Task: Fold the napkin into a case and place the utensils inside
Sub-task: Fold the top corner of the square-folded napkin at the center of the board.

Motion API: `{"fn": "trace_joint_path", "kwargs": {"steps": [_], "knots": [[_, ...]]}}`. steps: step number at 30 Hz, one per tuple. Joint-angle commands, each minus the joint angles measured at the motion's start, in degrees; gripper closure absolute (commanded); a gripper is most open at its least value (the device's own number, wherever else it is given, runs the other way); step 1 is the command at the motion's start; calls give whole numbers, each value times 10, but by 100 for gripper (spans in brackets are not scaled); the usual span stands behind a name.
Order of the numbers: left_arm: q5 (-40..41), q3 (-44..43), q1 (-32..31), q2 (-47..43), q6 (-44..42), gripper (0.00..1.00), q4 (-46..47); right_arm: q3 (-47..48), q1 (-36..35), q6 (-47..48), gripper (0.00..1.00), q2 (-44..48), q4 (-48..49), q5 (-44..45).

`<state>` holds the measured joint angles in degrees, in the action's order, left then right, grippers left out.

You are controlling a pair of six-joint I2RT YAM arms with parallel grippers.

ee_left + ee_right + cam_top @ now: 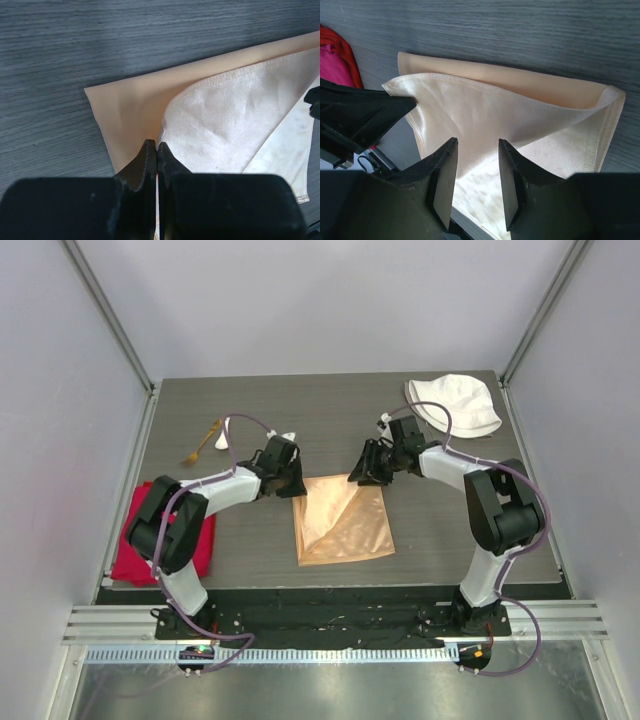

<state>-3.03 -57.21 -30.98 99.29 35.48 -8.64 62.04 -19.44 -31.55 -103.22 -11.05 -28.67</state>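
- Left wrist view: the left pincer (157, 148) has its dark body across the near part of the napkin (235, 125); the right and bottom edges cut the cloth off.
- There, a dark shape at the right edge is cut off; what it is cannot be told.
- Right wrist view: the right pincer (477, 150) covers the napkin's near part; the left pincer and the red cloth (332, 55) are cut off by the left edge.
- Top view: both pincers hide the napkin's far corners.
- The left arm hides much of the red cloth.
- The fork (193, 452) and spoon (218, 440) are too small for detail; a cable runs beside the spoon.
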Motion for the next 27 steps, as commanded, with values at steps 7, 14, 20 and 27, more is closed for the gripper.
{"fn": "trace_joint_path", "kwargs": {"steps": [7,14,20,27], "knots": [[16,-11,7,-1,-10,98,-12,61,-4,18,56,-31,9,11],[17,-11,11,3,-10,98,-14,75,-4,20,56,-51,6,11],[14,-13,11,7,-14,98,-12,80,-3,23,56,-66,6,12],[21,-17,11,-11,-9,79,-29,82,-4,28,56,-63,4,13]]}}
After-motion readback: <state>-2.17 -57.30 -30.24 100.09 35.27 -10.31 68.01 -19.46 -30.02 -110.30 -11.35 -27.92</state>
